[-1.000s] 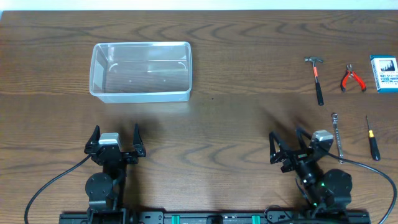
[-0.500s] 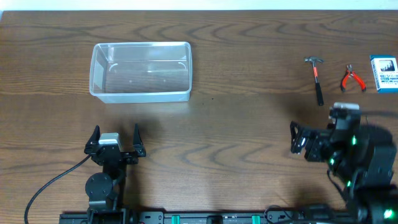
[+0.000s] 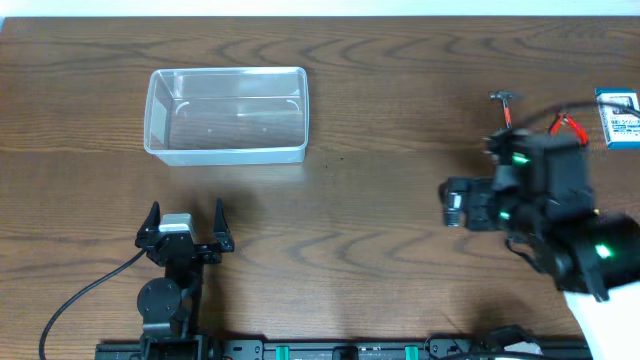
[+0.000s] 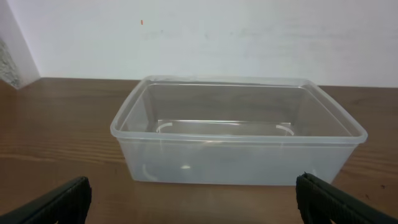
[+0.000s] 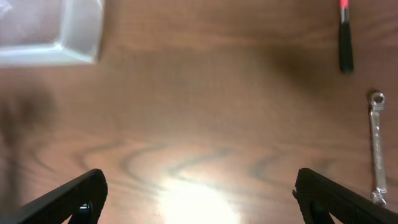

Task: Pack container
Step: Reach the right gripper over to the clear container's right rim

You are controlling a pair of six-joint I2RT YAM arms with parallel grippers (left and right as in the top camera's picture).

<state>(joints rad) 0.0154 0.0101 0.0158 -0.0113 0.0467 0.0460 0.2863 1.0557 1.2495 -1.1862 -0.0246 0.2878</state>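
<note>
the clear container (image 3: 226,113) sits upright on the far left part of the wooden bench (image 3: 380,60). the left claw (image 3: 186,214) rests near the front edge, facing the tub, jaws spread wide and holding nothing. the right claw (image 5: 205,196) hangs above the bench's right half, jaws wide apart over bare wood, with a hammer (image 5: 346,37) and a wrench (image 5: 377,146) lying off to one side.
</note>
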